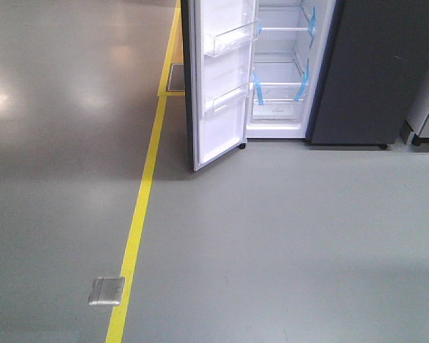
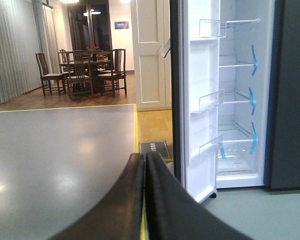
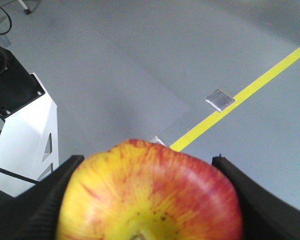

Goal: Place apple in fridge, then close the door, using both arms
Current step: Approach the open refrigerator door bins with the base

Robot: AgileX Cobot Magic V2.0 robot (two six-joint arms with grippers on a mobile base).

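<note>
Red-and-yellow apple [image 3: 150, 192] sits squeezed in the right gripper [image 3: 147, 200] — the left gripper [image 2: 144, 167] has its jaws pressed together — and the fridge [image 1: 279, 118] has its door [image 1: 222, 86] open.

Skin of apple [image 3: 150, 200] glossy, smooth; left end effector [image 2: 144, 167] matt black; fridge [image 1: 275, 128] lining and door [image 1: 225, 132] back smooth white plastic, bins [image 1: 232, 39] clear plastic; floor [image 1: 286, 243] smooth grey, semi-gloss; floor plate [image 1: 106, 291] brushed metal.

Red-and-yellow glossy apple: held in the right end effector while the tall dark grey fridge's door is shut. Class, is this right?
No. The white-backed door of the tall dark grey fridge stands open, as the exterior front-facing view shows. The red-and-yellow glossy apple is held in the right end effector.
</note>
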